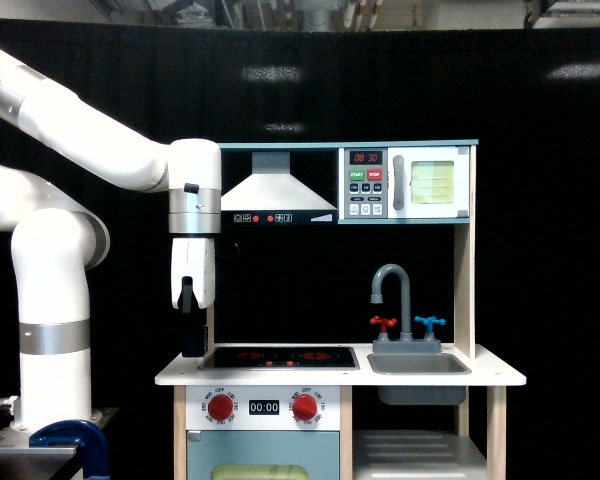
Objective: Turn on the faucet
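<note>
The faucet (397,292) is a small grey tap with a curved gooseneck spout, standing behind the grey sink (418,365) at the right of the toy kitchen counter. A red cross handle (384,323) sits to its left and a blue one (430,323) to its right. My gripper (194,348) hangs pointing down at the counter's left edge, beside the stovetop, far left of the faucet. It is seen side-on, so the gap between its dark fingers does not show. Nothing visible is held.
A black stovetop (280,356) with red burner rings lies between gripper and sink. Two round red knobs (220,407) sit on the front panel. A range hood (278,190) and toy microwave (408,183) hang overhead. A wooden post (465,280) stands right of the sink.
</note>
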`<state>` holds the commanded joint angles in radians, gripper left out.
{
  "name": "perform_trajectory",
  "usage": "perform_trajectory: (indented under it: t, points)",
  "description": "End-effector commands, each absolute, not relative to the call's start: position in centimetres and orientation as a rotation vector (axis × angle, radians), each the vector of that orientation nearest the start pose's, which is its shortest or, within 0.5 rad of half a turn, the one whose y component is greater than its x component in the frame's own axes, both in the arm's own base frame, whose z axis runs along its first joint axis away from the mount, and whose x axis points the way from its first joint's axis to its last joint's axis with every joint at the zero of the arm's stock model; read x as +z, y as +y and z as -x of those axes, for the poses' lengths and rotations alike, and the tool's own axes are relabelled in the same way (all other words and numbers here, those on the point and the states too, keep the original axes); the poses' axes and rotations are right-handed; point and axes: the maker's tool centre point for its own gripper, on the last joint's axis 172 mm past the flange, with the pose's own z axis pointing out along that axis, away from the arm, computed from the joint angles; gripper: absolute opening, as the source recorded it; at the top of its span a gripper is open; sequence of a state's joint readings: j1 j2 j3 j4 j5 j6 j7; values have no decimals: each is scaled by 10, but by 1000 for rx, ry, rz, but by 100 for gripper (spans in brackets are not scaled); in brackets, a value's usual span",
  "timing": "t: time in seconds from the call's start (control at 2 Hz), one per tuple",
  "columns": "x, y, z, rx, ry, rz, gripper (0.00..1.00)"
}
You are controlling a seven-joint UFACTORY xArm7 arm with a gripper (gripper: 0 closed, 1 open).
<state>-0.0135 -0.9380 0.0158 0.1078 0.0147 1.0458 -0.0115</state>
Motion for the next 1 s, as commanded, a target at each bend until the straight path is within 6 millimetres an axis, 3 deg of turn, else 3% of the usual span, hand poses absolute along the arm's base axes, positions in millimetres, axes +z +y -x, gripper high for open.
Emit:
perform_trajectory:
  t: [0.5,1.0]
  points:
    - [109,2,-210,0,-41,3141,100]
    - [110,18,-249,-157,-607,3049,100]
